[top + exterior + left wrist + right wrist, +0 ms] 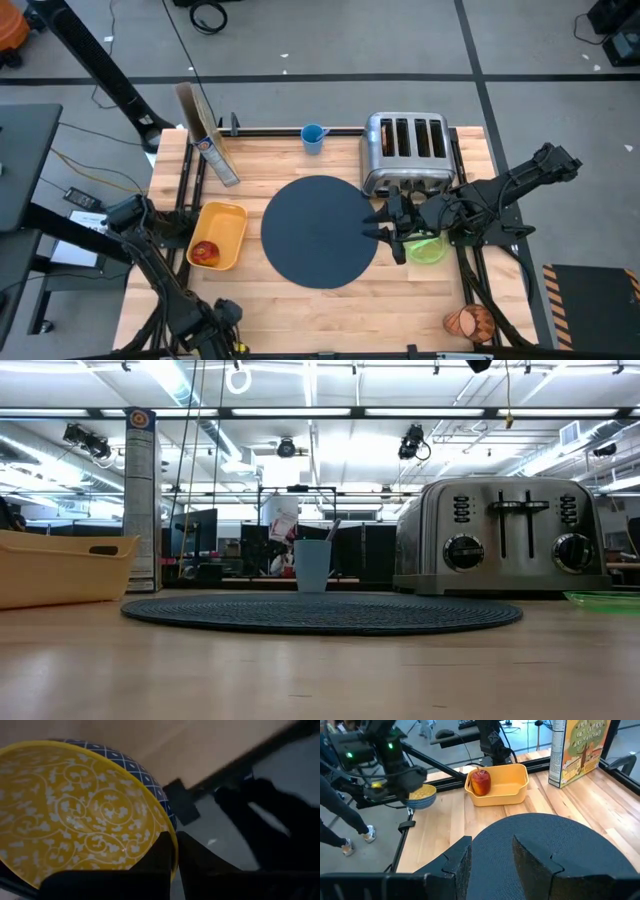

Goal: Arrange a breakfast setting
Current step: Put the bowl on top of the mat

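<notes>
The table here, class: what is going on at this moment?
The left hand is shut on the rim of the yellow patterned bowl, holding it up at the table's front edge. The right hand hovers by the green plate beside the dark round mat, which lies bare. The apple sits in the yellow tray.
</notes>
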Controlling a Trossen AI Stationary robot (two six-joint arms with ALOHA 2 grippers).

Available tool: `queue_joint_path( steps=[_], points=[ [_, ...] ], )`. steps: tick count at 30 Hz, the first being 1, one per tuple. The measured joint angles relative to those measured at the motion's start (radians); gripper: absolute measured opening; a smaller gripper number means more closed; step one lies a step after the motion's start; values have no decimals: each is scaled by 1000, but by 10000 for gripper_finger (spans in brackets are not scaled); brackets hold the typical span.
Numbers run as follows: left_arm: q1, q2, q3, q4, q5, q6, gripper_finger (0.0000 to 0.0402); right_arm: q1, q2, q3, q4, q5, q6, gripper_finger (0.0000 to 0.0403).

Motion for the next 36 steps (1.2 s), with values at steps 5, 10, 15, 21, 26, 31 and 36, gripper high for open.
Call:
queue_joint_path(
  steps=[5,10,15,21,26,31,36],
  points=[
    [48,-1,55,-137,-35,340,19,-2,0,0,0,0,-13,149],
    [109,-1,56,-77,-78,740,19,3,0,0,0,0,-11,149],
    [187,-1,56,-69,-110,1085,19,45,0,0,-1,0,12,149],
    [317,-1,56,-70,-159,1517,19,129,0,0,-45,0,151,149],
    [471,-1,56,-70,-183,1821,19,216,23,0,-117,3,347,149],
    [615,0,56,-65,-206,2045,19,294,91,-1,-117,7,503,149],
    [730,27,56,-18,-208,2212,19,356,164,-1,-80,18,669,147]
  ],
)
